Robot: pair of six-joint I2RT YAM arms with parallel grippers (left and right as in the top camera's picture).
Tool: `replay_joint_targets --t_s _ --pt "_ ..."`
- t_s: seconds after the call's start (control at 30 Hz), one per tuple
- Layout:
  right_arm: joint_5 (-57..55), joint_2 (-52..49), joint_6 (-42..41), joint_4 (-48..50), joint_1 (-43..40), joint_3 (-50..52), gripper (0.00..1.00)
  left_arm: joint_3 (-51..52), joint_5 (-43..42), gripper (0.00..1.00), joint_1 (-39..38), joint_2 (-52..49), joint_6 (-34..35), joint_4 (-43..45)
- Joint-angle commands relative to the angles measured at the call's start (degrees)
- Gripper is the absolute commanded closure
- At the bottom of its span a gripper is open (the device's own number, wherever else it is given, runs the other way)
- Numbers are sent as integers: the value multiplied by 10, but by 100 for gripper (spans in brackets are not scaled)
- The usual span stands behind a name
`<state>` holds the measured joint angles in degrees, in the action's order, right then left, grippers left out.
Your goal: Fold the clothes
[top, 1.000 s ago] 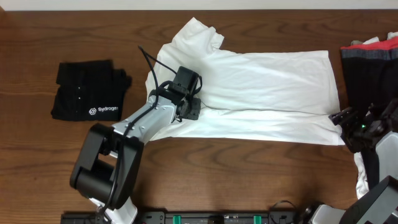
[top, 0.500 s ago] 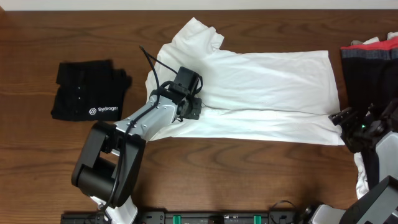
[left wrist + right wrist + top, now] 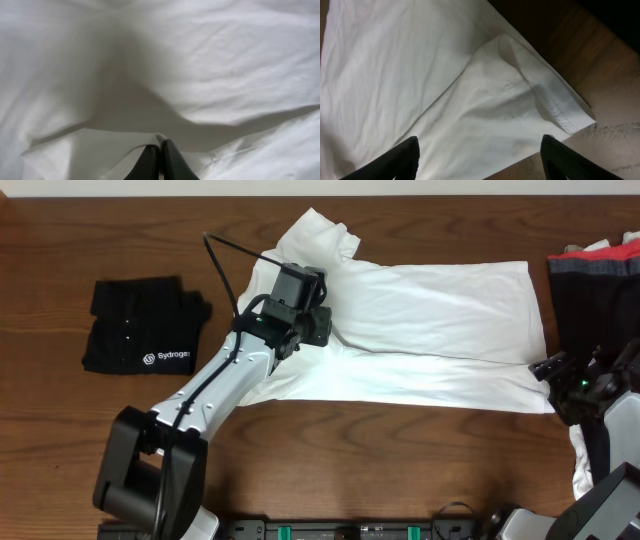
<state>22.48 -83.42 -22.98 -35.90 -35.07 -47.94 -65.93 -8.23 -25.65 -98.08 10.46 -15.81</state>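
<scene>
Left fingers (image 3: 147, 162) shifted upward, pinching white T-shirt (image 3: 430, 310) | brown wooden table (image 3: 60, 240)

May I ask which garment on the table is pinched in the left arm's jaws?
The white T-shirt spread across the middle: its cloth tents up into the shut jaws. The black lettered shirt lies folded, untouched, at far left.

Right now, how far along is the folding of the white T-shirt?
Early on. The black shirt lies folded at the side. The white T-shirt is spread out and seems to have one lengthwise fold. In hand: the left gripper is pinched shut on its cloth near the sleeve, and the right gripper hangs open over the hem corner. The remaining folds are left.
</scene>
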Motion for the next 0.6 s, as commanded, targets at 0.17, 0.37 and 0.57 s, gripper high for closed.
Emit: replay_joint_targets --t_s 0.17,0.37,0.57 --pt "5 -2 7 1 3 -10 24 -4 -3 94 2 -38 0 68" --pt "5 -2 7 -3 3 -10 25 -4 -3 94 2 -56 0 97" --pt "21 -2 7 -3 3 -10 25 -4 -1 34 5 -53 -4 55"
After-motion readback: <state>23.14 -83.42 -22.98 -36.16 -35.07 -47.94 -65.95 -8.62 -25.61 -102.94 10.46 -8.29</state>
